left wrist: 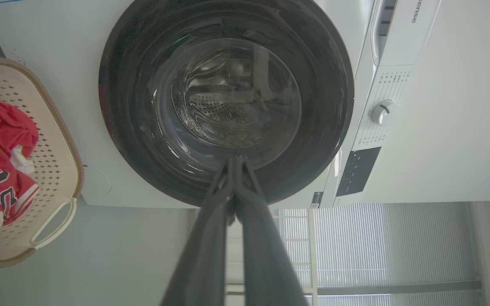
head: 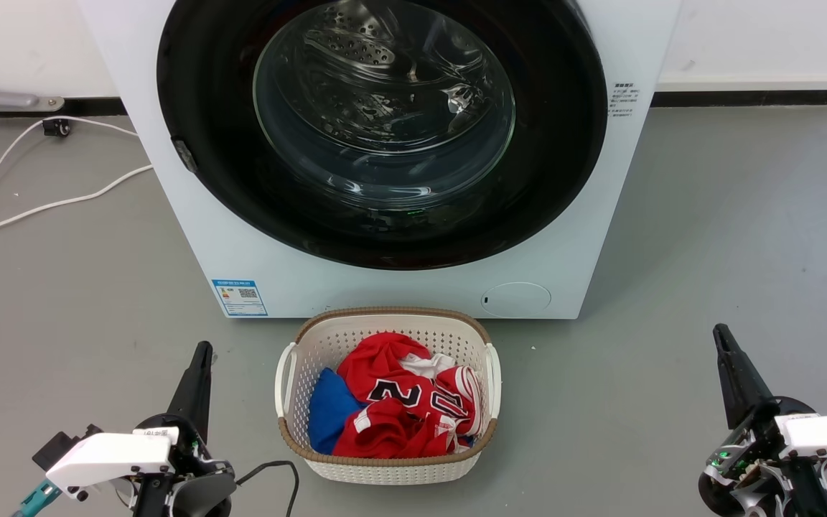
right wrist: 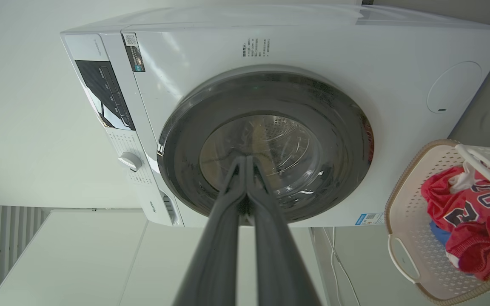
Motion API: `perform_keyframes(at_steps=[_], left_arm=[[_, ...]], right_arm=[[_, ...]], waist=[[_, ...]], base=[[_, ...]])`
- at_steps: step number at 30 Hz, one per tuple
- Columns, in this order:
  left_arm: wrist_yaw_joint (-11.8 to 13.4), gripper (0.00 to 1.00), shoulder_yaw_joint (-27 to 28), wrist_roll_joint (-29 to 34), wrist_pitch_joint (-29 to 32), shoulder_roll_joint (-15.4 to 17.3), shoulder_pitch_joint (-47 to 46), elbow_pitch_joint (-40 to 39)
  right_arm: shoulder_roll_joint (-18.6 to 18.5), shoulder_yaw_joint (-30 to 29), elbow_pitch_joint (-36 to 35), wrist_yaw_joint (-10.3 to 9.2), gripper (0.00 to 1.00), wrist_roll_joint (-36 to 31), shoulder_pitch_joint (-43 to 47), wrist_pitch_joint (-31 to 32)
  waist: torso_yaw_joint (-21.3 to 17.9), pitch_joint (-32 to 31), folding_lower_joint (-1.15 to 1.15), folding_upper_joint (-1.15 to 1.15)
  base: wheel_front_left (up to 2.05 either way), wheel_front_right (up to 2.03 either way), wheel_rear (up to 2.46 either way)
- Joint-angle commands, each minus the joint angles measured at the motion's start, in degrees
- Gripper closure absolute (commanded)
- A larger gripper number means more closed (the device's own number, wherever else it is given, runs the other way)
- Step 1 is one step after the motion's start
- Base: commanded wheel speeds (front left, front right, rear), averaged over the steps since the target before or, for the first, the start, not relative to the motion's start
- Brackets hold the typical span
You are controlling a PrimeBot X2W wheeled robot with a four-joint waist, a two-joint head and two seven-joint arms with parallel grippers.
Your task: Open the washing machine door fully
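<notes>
Washing machine door [head: 383, 115] sits shut, its black ring flat against the front of the white washing machine [head: 356, 291] up at 12 o'clock in the head view, and you can see the steel drum through the glass. Nothing has a hold on it. The left gripper [head: 202, 349] hovers low at 7 o'clock and the right gripper [head: 721, 332] at 5 o'clock, both well apart from the machine. Each has its two dark fingers pressed together and holds nothing, and both wrist views look straight along those pinched fingers at the door. The laundry basket [head: 385, 316], full of red and blue clothes, stands at 6 o'clock just in front of the machine. By my reading the task is at its very start, with the reach not yet made. A small grey fitting [head: 184, 155] shows on the rim at 9 o'clock, but I cannot tell whether it is a catch or a hinge. Next, one arm has to reach past the basket, find the free edge and swing the door wide.
</notes>
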Motion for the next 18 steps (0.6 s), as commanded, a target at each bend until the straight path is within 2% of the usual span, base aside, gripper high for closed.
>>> perform_keyframes(at_steps=[1, 18], left_arm=[[-0.2, 1.00, 0.2, 0.1, 0.3, -0.1, -0.6, 0.0], [-0.2, 1.00, 0.3, 0.2, 0.3, -0.1, -0.6, 0.0]], right_arm=[[0.2, -0.1, 0.1, 0.17, 1.00, -0.4, -0.7, 0.1], [0.2, -0.1, 0.1, 0.17, 1.00, -0.4, -0.7, 0.1]], waist=[[0.0, 0.0, 0.00, 0.00], [0.0, 0.0, 0.00, 0.00]], base=[[0.00, 0.00, 0.00], [0.00, 0.00, 0.00]])
